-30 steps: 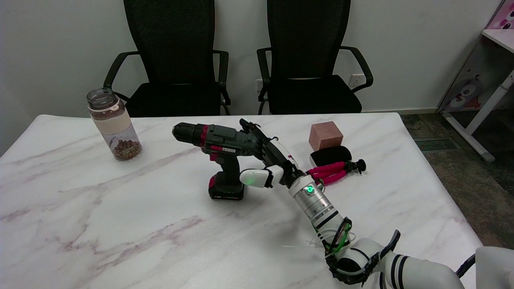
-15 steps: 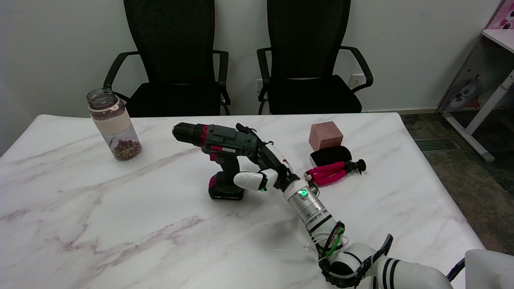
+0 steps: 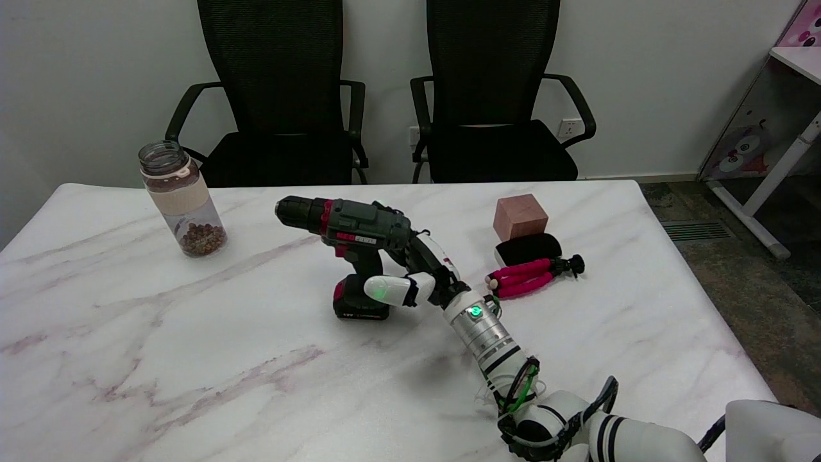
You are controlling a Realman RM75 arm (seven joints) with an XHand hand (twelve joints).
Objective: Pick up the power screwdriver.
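- A jar stands upper left of the frame on the table, well apart from my work.
- The screwdriver stands upright on its battery at frame centre, chuck pointing left, so the handle is exposed for a side grasp.
- My right hand reaches its handle from the right, fingers apart, thumb in front; I judge nothing is gripped yet.
- Right of it lie a block, a black pad and a pink tripod, near my forearm; the lower left offers open room.

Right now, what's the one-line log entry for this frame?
phase: reaching | right hand: open, at drill handle, no grip seen | drill: upright on table, not lifted
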